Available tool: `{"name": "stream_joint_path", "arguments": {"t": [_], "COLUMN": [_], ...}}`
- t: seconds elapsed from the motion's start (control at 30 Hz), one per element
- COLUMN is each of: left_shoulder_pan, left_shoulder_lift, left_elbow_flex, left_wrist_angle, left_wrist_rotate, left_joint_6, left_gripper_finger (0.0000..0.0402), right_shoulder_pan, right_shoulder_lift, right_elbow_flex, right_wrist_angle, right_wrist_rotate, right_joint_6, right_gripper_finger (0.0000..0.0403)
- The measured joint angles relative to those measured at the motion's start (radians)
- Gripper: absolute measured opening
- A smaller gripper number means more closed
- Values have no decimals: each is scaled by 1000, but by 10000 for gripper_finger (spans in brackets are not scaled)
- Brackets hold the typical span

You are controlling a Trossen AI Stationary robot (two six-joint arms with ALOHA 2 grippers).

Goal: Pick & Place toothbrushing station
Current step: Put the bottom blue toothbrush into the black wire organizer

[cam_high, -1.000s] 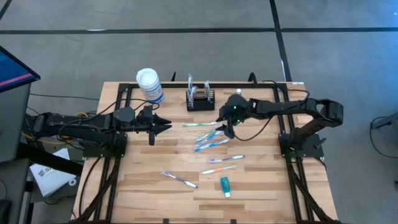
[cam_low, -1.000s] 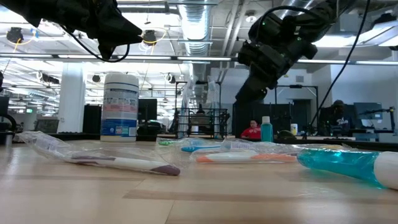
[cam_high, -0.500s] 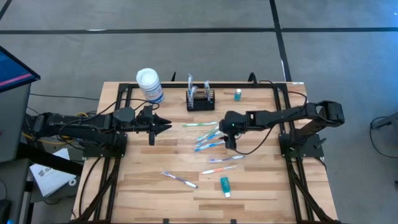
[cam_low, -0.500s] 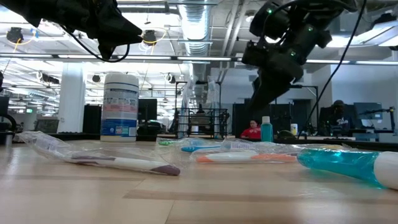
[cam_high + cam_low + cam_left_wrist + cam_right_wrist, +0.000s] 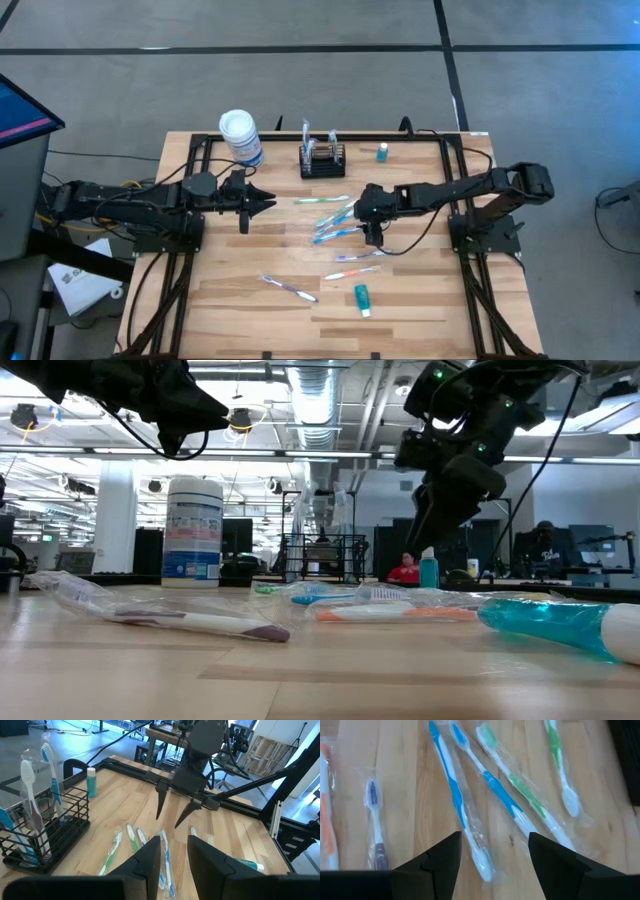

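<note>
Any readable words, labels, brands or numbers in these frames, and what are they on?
None can be read.
Round canister: blue label with printed lines, too small to read.
Toothpaste tube: print not legible.
Wrapped toothbrushes: no readable text on the wrappers.

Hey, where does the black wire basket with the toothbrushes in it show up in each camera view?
High view: wire basket at the table's far edge, centre.
Low view: it stands far back, centre.
Left wrist view: it sits at the picture's left edge.
Right wrist view: not in it.
Shared landmark: the white-lidded canister, left of the basket in both the high and low views.
</note>
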Motion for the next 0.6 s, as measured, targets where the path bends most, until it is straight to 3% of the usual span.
{"name": "stream_joint_path", "arguments": {"t": [0.43, 0.6], "left_shoulder_pan": [0, 0], "left_shoulder_lift": [0, 0], "left_elbow_flex": [0, 0], "left_wrist_angle": [2, 1], "left_wrist_rotate": [0, 0], "left_joint_6": [0, 0], "left_gripper_finger": [92, 92], "right_shoulder_pan": [26, 35], "right_shoulder_lift": [208, 268], "right_elbow_flex": [72, 122], "right_wrist_angle": [-4, -32], "right_wrist_rotate": [18, 19], "right_joint_6": [-7, -29], "right_gripper_finger": [218, 194]}}
